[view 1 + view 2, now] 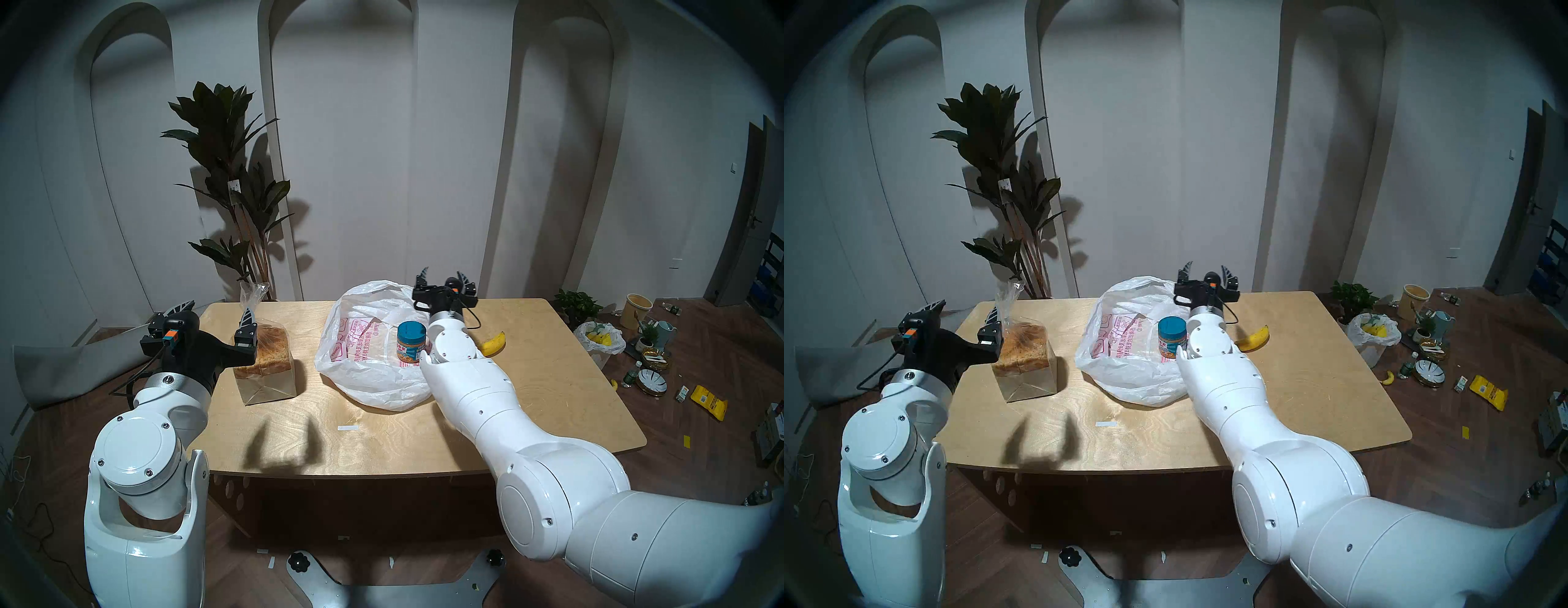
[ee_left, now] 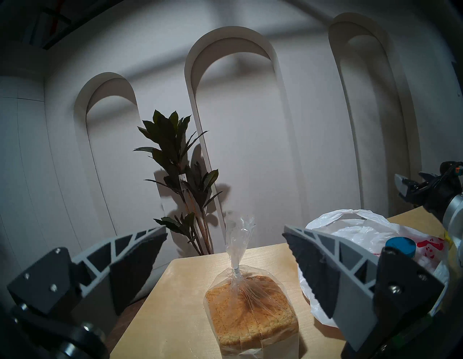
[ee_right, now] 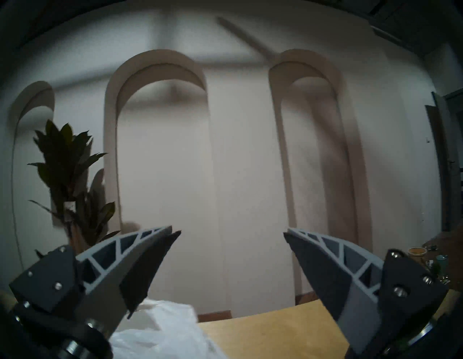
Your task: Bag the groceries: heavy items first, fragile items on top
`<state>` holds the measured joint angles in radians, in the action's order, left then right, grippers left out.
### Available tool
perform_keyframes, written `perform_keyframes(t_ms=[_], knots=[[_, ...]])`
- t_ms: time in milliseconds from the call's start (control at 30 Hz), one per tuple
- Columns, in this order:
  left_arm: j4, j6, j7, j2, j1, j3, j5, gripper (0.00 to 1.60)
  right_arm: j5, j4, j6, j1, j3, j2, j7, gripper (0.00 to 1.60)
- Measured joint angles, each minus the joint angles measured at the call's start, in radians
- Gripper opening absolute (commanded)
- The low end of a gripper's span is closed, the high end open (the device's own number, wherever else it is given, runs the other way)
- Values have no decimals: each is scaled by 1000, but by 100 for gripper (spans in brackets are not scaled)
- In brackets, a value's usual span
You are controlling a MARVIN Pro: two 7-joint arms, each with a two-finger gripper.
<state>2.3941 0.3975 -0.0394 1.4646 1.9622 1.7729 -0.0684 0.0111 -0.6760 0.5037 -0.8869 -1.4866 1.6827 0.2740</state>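
The white bag (image 1: 369, 339) (image 1: 1123, 339) with red-pink print lies crumpled at the table's middle. The blue-lidded jar (image 1: 410, 342) (image 1: 1171, 337) stands upright at its right side, seemingly on the plastic. The banana (image 1: 493, 343) (image 1: 1253, 339) lies right of my right forearm. The wrapped loaf (image 1: 265, 361) (image 2: 250, 313) stands at the left. My left gripper (image 1: 216, 309) (image 2: 224, 229) is open, hovering just left of and before the loaf. My right gripper (image 1: 443, 274) (image 3: 230, 232) is open and empty, raised over the bag's far right edge (image 3: 162, 331).
A tall potted plant (image 1: 229, 178) stands behind the wooden table (image 1: 551, 382). A small strip of white tape (image 1: 348, 427) lies near the table's front. On the floor to the right sit a small white bag with yellow contents (image 1: 600, 337), dishes and packets.
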Motion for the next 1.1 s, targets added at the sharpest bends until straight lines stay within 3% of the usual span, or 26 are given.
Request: perform_keyframes(t_ms=[633, 1100], knots=[[-11, 0, 2, -3, 0, 0, 3, 160, -43, -161, 74, -213, -80, -194, 36, 160], [-14, 0, 3, -6, -1, 0, 6, 160, -82, -329, 139, -335, -74, -263, -18, 160]])
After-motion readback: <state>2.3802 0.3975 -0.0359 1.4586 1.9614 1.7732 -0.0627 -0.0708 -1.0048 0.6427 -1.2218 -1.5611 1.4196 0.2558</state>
